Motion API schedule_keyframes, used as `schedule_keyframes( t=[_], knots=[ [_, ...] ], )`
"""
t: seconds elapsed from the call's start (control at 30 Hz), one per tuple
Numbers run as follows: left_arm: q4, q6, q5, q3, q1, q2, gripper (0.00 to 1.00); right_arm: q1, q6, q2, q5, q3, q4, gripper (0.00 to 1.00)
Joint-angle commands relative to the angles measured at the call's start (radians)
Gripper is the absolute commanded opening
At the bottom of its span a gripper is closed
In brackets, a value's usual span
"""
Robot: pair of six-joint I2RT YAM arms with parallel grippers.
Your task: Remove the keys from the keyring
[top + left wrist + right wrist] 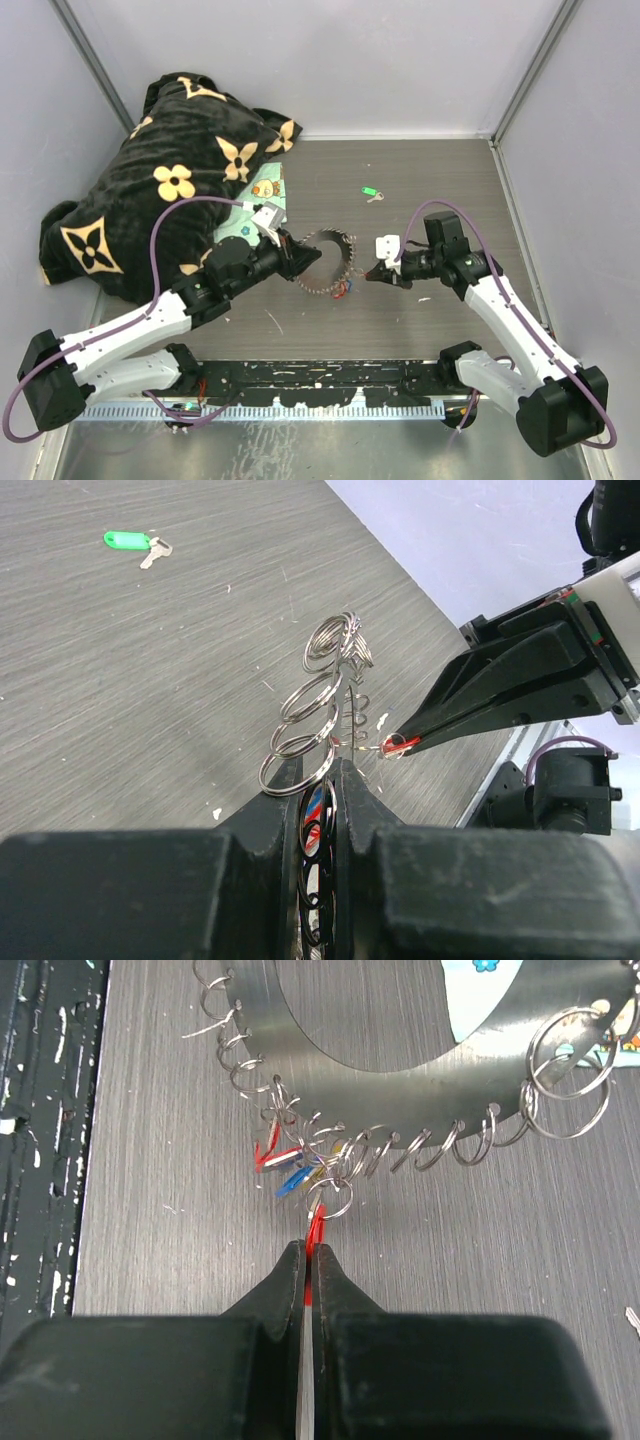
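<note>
The keyring (318, 262) is a flat grey metal ring held roughly level well above the table, its rim hung with small split rings (400, 1070). My left gripper (298, 256) is shut on its left rim, and the left wrist view shows it edge-on (345, 695) between the jaws (320, 775). Several keys with red, blue and yellow tags (290, 1165) hang in a bunch at the near rim. My right gripper (308, 1250) is shut on a red-tagged key (316, 1228) that still hangs from a small split ring. The right fingers (500, 695) reach in from the right.
A green-tagged key (370, 192) lies loose on the table behind the ring. A black blanket with beige flowers (170, 170) fills the back left, with a teal card (245, 228) at its edge. A black rail (320, 378) runs along the near edge. Grey walls close in the sides.
</note>
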Motion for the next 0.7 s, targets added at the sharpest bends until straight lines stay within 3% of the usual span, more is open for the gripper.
schedule_keyframes(
  t=[0.0,0.33,0.67],
  knots=[
    [0.206,-0.002,-0.036,-0.011,-0.002,-0.026,0.00,0.003,0.005,0.014,0.043,0.040,0.006,0.01],
    [0.304,0.021,0.002,-0.038,-0.004,-0.009,0.00,0.003,0.085,0.041,0.087,0.022,0.095,0.01],
    [0.305,0.059,-0.013,-0.062,-0.007,-0.063,0.00,-0.021,0.126,0.035,0.016,0.046,0.090,0.01]
  ],
)
